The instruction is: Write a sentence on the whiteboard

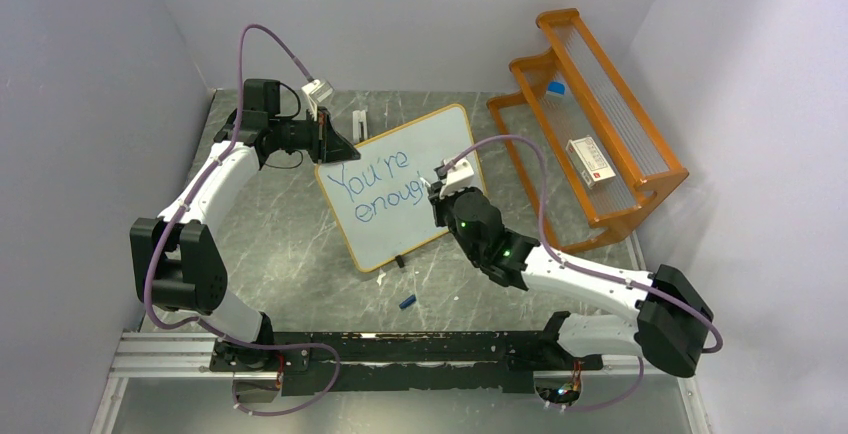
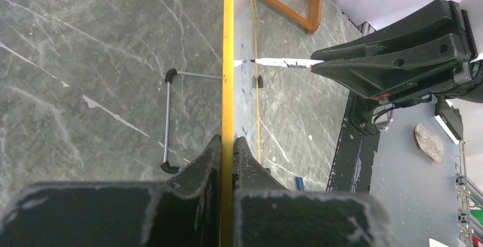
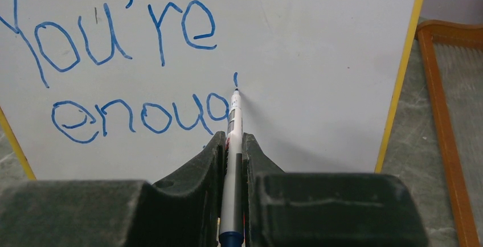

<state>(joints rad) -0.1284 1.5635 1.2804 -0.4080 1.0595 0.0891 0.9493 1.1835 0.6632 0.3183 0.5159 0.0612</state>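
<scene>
The whiteboard (image 1: 400,194) stood at the centre of the desk (image 1: 290,254). The left end effector (image 2: 228,143) was clamped on its frame edge. The right end effector (image 3: 232,140) gripped a marker (image 3: 234,116), its tip touching the board surface.

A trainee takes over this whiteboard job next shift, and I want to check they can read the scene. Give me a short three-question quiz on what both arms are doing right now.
1. True or false: the left gripper is shut on the edge of the rectangular white whiteboard with the thin tan-orange frame.
2. What does the right gripper hold?
A. a black sponge eraser
B. a slim white marker pen
C. nothing, its jaws stand open
3. Fill in: the last complete letter of the blue handwriting on the board is ___.

Key: 1 true; 2 B; 3 g.
</scene>
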